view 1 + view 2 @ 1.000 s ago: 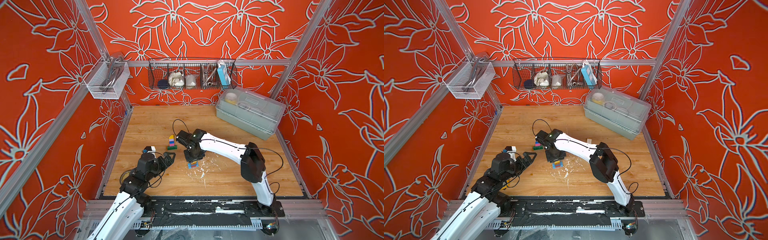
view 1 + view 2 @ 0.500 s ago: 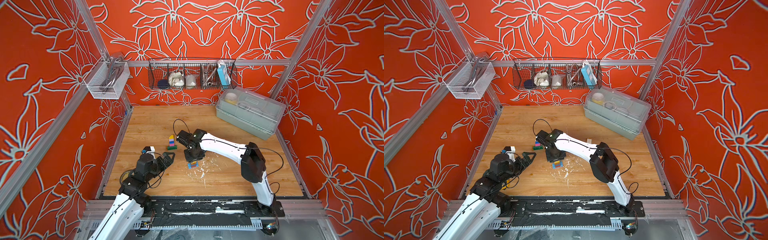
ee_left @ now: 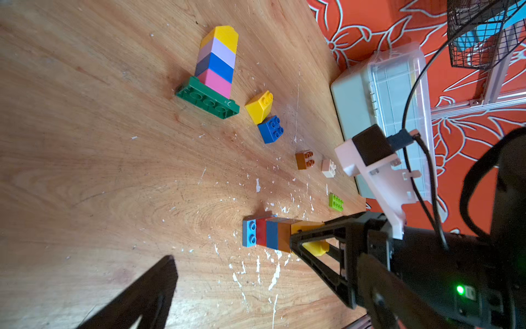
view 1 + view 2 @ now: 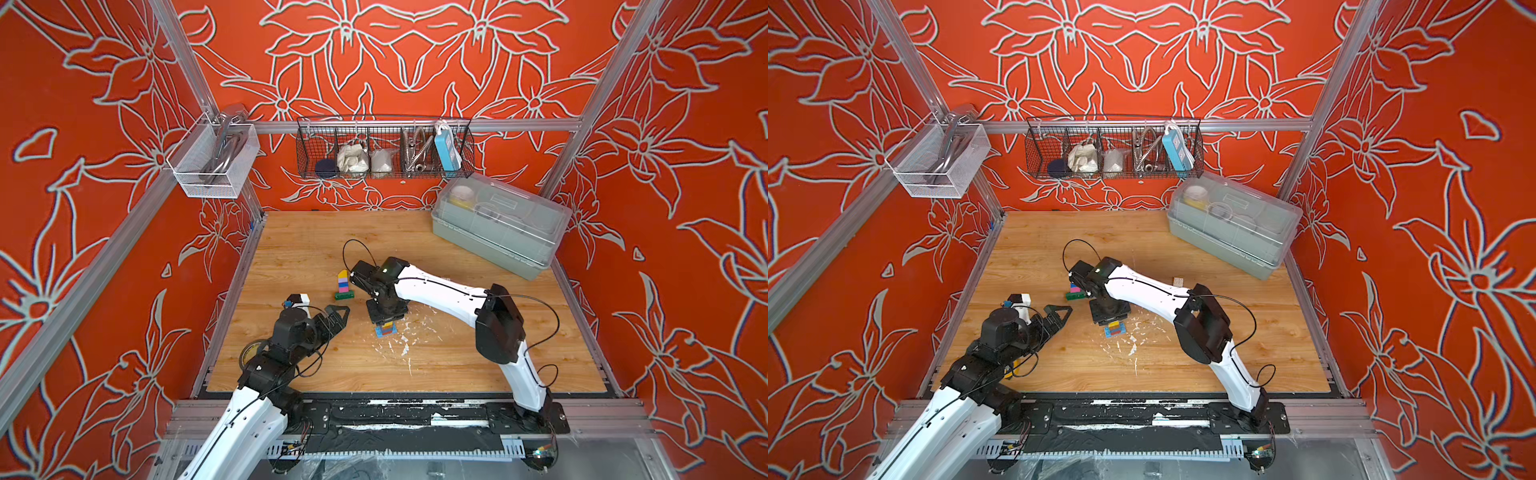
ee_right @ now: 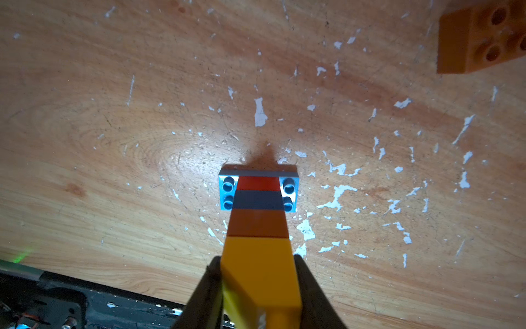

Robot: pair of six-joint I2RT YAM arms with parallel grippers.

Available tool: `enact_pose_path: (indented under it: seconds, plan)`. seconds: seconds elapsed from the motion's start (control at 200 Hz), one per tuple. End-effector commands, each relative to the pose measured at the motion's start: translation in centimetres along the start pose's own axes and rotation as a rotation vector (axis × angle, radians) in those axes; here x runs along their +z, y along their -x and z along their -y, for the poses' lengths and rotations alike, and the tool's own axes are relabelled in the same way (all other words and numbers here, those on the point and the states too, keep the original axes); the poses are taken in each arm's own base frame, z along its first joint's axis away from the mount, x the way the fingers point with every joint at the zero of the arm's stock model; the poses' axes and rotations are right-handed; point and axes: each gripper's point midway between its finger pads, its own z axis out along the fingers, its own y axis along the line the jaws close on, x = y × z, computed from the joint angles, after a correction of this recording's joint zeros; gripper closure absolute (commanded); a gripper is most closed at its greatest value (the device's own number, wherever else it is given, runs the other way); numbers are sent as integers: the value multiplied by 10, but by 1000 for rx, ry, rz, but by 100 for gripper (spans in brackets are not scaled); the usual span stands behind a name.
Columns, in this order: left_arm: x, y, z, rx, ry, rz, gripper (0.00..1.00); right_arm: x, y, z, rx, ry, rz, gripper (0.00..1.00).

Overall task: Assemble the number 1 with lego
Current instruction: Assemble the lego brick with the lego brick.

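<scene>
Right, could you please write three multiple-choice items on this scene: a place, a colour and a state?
1. The loose yellow sloped brick lies: A in the wire basket; B beside the loose blue square brick; C on the grey box.
2. The brick on the dark green flat base is: A pink; B white; C red.
3. The right gripper is: A open; B shut on nothing; C shut on the yellow top brick of the tower on the light blue plate.
1 B, they lie adjacent; 2 A, the pink brick touches that base; 3 C, its jaws pinch that brick.
</scene>
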Motion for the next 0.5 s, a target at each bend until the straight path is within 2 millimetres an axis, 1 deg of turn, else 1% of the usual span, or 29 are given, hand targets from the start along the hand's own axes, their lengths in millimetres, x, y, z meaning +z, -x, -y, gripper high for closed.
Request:
enact_pose_path:
  seconds: [0.0,0.125,0.335,0.495]
  plan:
    - [1,-1,-3,-9,5,-7,1,68,-32,15,-43,-105,-182,75]
    - [2,-1,-3,-11,10,-9,1,77,-33,15,-63,-111,-201,76]
    - [2,-1,-4,-13,11,-9,1,86,-34,18,-87,-134,-216,76]
    - [3,-1,-4,-13,13,-12,1,88,-33,17,-88,-132,-215,75]
